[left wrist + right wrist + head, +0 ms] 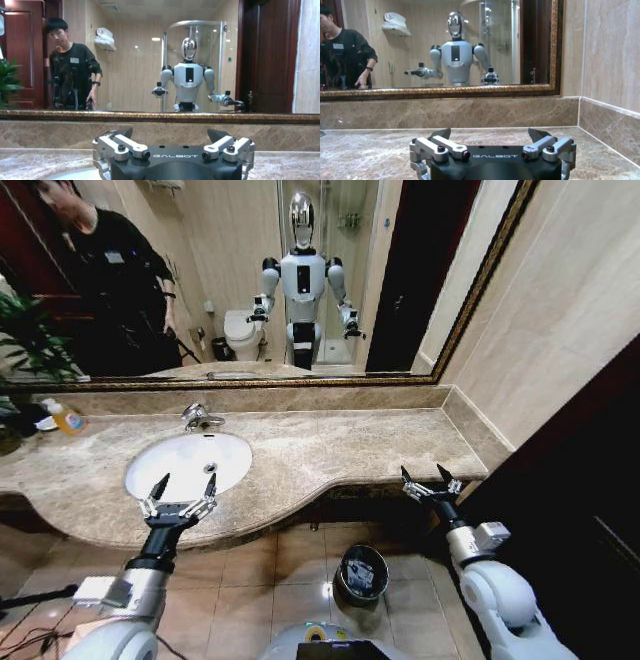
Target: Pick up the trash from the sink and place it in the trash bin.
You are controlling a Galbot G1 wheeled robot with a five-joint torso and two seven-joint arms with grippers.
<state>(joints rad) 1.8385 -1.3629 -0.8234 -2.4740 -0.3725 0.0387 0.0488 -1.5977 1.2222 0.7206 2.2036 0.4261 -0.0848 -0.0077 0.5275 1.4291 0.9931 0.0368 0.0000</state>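
Risking, as a judgement, a scrape along the front lip of the bench [330,445] when dipping toward the sink [190,462]. Risking also a drop onto the floor tiles while carrying anything across to the trash bin [345,558], standing low in front of the bench between the two arms. Possibly knocking the faucet [198,417] by reaching too far back, or mistaking the bottle of orange liquid [66,418] at the far left for trash.

Hovering the left claw [178,495] over the near rim of the sink, fingers spread wide, gripping nothing. Holding the right claw [430,483] level at the bench's right front edge, equally wide, carrying nothing. Showing bare white in the basin; showing pale bits inside the bin, too small to identify.
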